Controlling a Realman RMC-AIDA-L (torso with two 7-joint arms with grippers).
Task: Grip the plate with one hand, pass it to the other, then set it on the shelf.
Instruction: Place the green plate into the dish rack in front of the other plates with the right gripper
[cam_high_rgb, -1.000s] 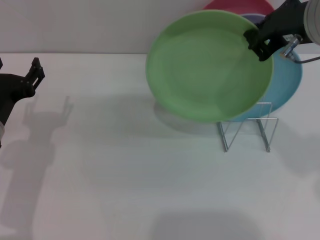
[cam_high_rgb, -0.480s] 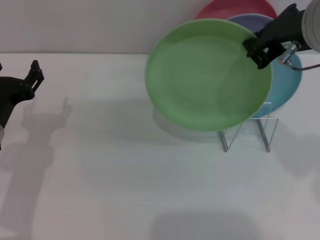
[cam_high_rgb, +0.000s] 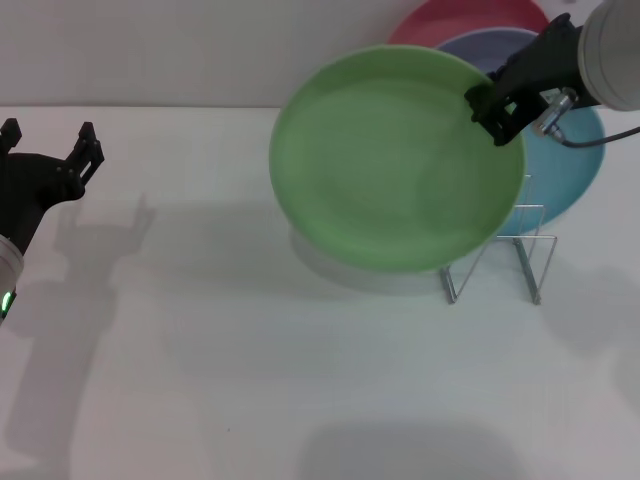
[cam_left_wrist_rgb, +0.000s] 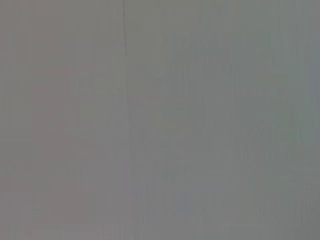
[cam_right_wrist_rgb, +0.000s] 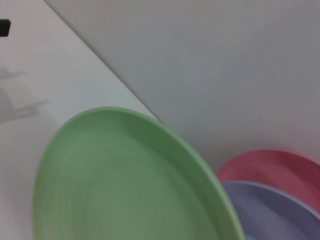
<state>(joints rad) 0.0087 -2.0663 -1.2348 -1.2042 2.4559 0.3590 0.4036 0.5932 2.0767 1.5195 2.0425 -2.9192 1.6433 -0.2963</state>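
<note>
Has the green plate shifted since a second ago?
Yes. The green plate, held by the right gripper, moved left, away from the wire rack.

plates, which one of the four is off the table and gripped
The round light green plastic plate, clamped at its rim by the right gripper. The pink, lavender and sky-blue plates lie behind, untouched.

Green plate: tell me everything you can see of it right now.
The green plate is round, shallow and light green, matte like plastic, with a raised rim. It is lifted off the table and tilted, its hollow face toward the head camera. The right gripper is shut on its upper right rim; nothing else touches it. It hangs in front of the pink, lavender and blue plates, and its lower edge overlaps the wire rack in the head view.
</note>
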